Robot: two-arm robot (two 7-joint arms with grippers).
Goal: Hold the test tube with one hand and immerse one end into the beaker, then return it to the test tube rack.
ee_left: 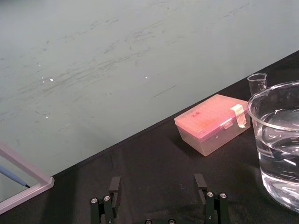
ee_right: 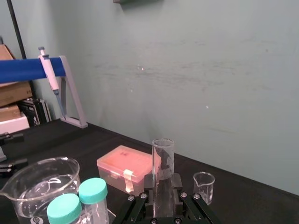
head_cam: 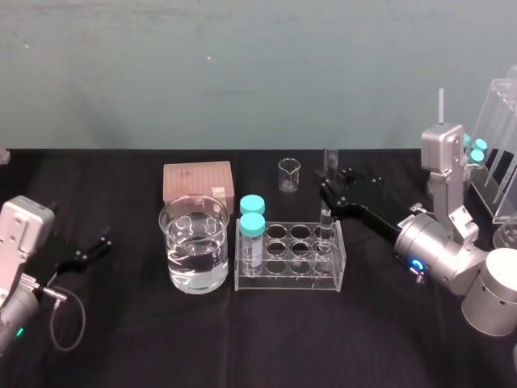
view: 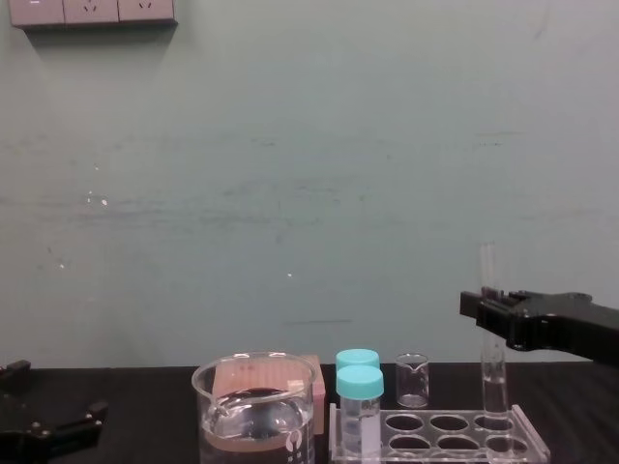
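My right claw (head_cam: 326, 194) is closed on the test tube (head_cam: 330, 157), one finger on each side of the glass partway up, with the open mouth standing above my fingers (ee_right: 176, 183). The tube is upright. Its lower end sits in a hole at the right end of the test tube rack (head_cam: 283, 284), in the far row as far as I can tell. My arm reaches in from the right, over the black desk (head_cam: 323, 347).

At the left end of the same rack stand two teal-capped vials (head_cam: 252, 220), one behind the other. Just beside the rack on its left is the beaker (head_cam: 194, 242), partly filled with clear liquid, its spout turned to the left. Behind the beaker, farther from me, lies a pink box (head_cam: 198, 181) with a taped lid. To the right of the box, behind the rack, stands a tiny clear beaker (head_cam: 289, 174).

My left claw (head_cam: 98, 244) rests low at the left side of the desk, well apart from the beaker. Its fingers (ee_left: 114, 185) are spread wide and hold nothing.
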